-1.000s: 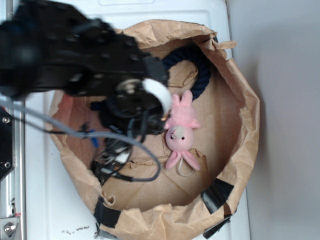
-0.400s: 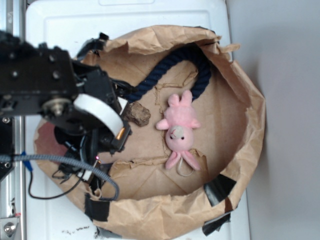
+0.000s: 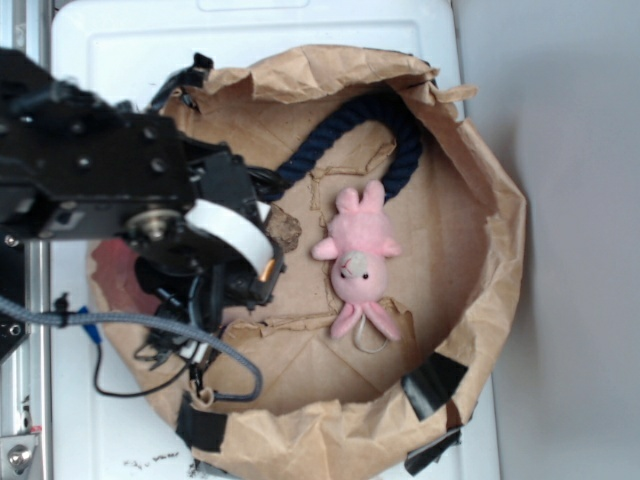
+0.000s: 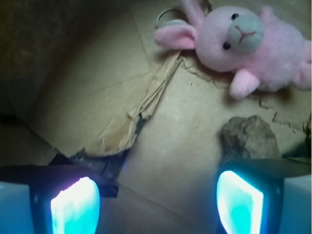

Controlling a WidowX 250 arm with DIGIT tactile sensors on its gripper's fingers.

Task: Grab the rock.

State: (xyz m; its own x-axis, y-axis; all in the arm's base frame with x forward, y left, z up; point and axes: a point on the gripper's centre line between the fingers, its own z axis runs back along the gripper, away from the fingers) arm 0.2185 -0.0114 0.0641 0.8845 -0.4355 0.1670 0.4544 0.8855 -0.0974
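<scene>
The gripper point(image 4: 157, 200) is seen spread wide with nothing held between its fingers point(image 4: 240, 201), while the rock point(image 4: 249, 138) is found lying on the brown paper point(image 4: 185, 146) just beyond the right-hand fingertip, outside the gap, near the pink plush bunny point(image 4: 243, 41).

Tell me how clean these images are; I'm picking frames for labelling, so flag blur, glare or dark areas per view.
Exterior: evenly lit and mostly sharp, with the pink bunny crisp and the rock half hidden behind the black arm. Wrist: dim and soft, upper left in deep shadow, the open gripper has fingertips blown out in cyan glow, yet the rock remains readable.
</scene>
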